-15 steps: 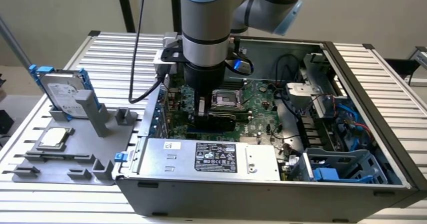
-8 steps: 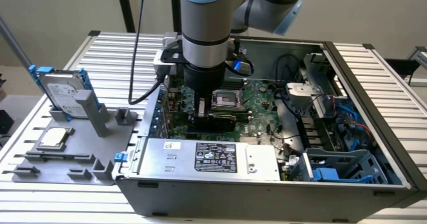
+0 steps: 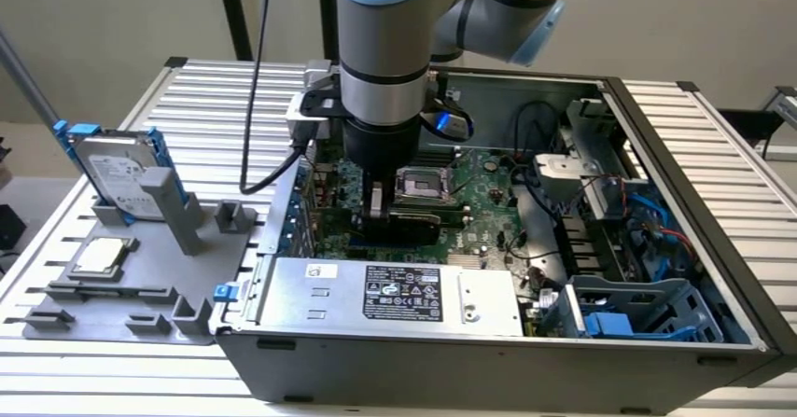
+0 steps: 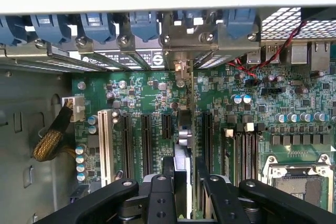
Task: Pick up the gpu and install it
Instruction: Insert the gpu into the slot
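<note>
The gpu stands on edge, upright, over the green motherboard inside the open computer case. It runs along the row of black expansion slots, its silver bracket end at the case's rear slot covers. My gripper reaches straight down into the case, one black finger on each side of the card, shut on it. In the exterior view the gpu is a dark strip just below the CPU socket, under my gripper. Whether the card is fully down in its slot I cannot tell.
On the exterior view's left, a grey holder carries a silver hard drive with blue rails and a small square CPU chip. The power supply, a blue drive cage and loose cables crowd the case. A yellow-sleeved cable lies beside the slots.
</note>
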{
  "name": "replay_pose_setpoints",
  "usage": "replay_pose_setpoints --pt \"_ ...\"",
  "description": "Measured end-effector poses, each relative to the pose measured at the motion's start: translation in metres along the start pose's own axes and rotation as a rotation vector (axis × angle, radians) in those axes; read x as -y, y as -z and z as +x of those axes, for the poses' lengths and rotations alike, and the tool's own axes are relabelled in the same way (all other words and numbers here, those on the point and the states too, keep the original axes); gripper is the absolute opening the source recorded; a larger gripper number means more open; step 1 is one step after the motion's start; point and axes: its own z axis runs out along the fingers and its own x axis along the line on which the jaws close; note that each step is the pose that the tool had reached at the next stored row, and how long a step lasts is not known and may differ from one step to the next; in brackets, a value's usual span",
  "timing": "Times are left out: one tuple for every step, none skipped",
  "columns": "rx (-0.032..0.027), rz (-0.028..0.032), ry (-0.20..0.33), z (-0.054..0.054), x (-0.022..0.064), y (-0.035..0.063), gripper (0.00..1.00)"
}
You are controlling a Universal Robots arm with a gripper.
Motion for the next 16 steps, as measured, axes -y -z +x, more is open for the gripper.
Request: replay_pose_setpoints --pt "0.0 0.0 0.0 -0.0004 -0.0001 -0.0001 0.27" --pt "0.0 -0.0001 0.0 -0.001 -0.0001 -0.0003 0.27" --pt "0.0001 -0.0001 0.0 -0.0014 -0.0001 -0.0004 0.27" --pt "0.0003 -0.0001 0.0 -0.0017 -0.0001 -0.0006 0.27" --pt "0.0005 0.0 0.0 -0.0018 -0.0001 -0.0008 0.27" --pt "0.0003 0.0 0.0 -0.0018 -0.0001 -0.0009 0.27" --pt "0.0003 0.0 0.0 -0.0018 -0.0001 -0.0011 0.27" --pt "0.0002 -0.0001 0.0 -0.0018 -0.0001 -0.0013 0.27" --pt "0.0004 0.0 0.0 -0.0018 -0.0002 -0.0017 0.27" --pt "0.0008 0.0002 0.0 -0.0018 -0.0001 -0.0022 0.27" --pt "0.0007 0.0002 0.0 -0.0018 -0.0001 -0.0026 0.27" --pt "0.0004 0.0001 0.0 -0.0018 -0.0001 -0.0029 0.27" --pt "0.0002 0.0 0.0 -0.0018 -0.0001 -0.0033 0.27" --pt "0.0002 0.0 0.0 -0.0018 -0.0001 -0.0037 0.27" --pt "0.0001 0.0 0.0 -0.0017 -0.0001 -0.0041 0.27" --pt "0.0002 0.0 0.0 -0.0017 -0.0001 -0.0045 0.27"
